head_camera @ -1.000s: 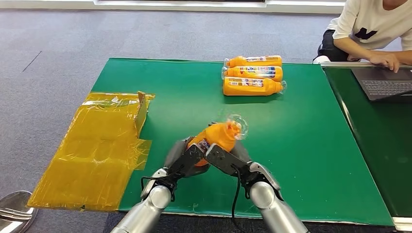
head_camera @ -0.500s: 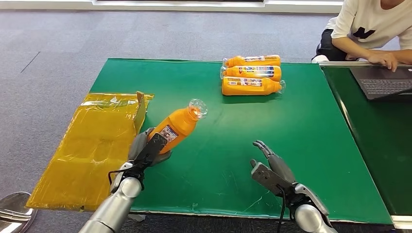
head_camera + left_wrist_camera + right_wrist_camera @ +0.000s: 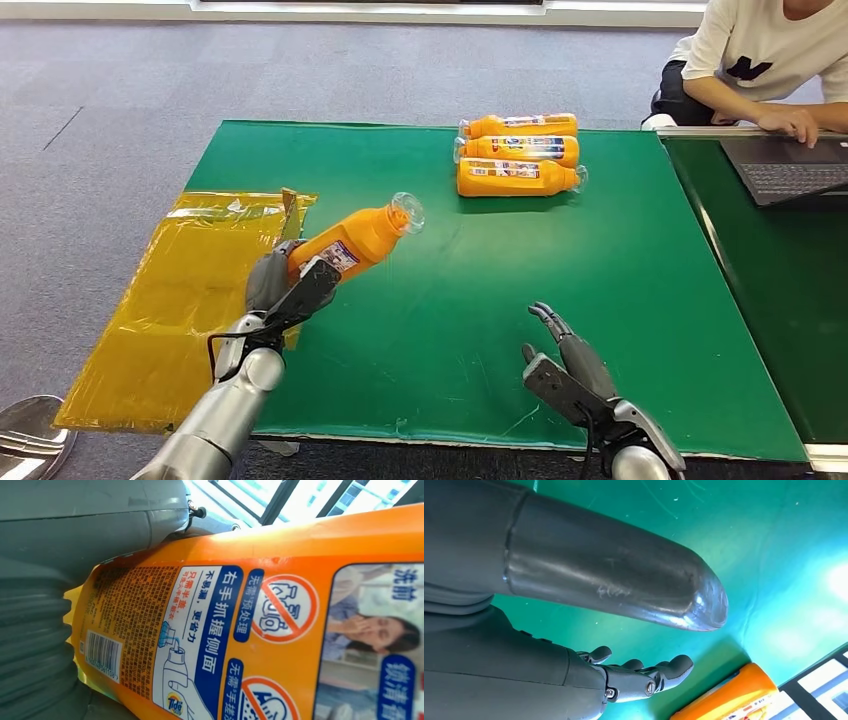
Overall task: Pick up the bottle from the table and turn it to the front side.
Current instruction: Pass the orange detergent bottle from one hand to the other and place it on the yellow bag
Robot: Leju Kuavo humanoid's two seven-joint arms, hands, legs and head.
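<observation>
Orange plastic bottle (image 3: 358, 243) gripped by left hand (image 3: 283, 288), clear cap slanting far-right (label side showing), right hand (image 3: 560, 362) empty, fingers spread, well apart.

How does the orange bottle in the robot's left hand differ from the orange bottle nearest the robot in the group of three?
The held orange bottle is gripped off the green table by the left hand; the nearest grouped orange bottle lies flat on it. The held one tilts with its clear cap raised; the grouped one's cap points sideways. The held one is alone; the grouped one adjoins others. Both are orange, labelled, clear-capped.
</observation>
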